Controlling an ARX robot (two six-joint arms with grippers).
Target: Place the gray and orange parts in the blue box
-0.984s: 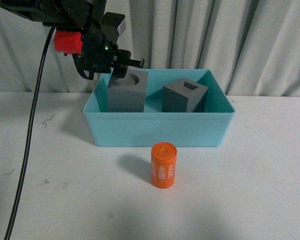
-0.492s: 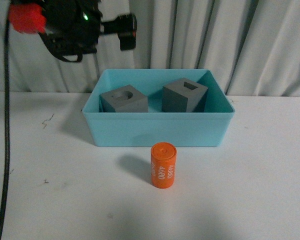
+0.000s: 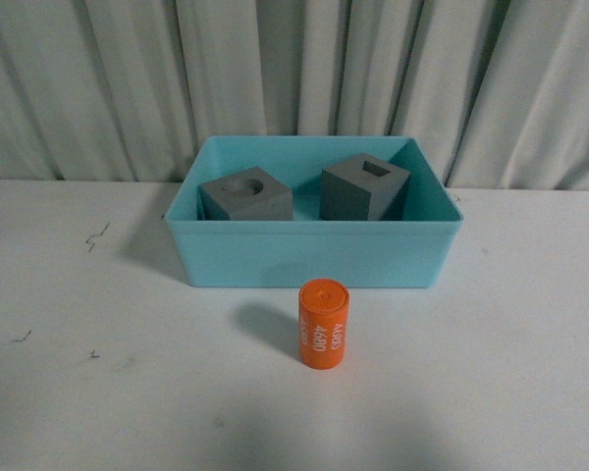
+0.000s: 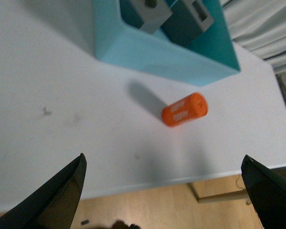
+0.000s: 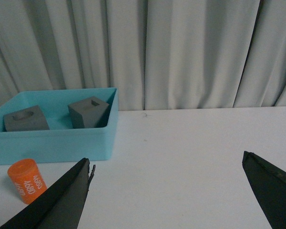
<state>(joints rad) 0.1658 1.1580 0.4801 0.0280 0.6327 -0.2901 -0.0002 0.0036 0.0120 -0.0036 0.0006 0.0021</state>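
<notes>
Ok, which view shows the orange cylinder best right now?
The front view: the orange cylinder stands upright and centred in front of the blue box, its 4680 print readable. The left wrist view shows it smaller, from above, print blurred; the right wrist view has it near the frame's edge.

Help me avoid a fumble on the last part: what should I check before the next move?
1. Both gray parts in the blue bin: round-hole block and rectangular-hole block inside, ok.
2. The orange can upright on the table, in front of the bin, not touching it: ok.
3. The left gripper open, empty: ok.
4. The right gripper open, empty: ok.
5. Nothing between either gripper and the can: ok.
6. Floor space in the bin for the can: front wall hides it, cannot tell.
</notes>
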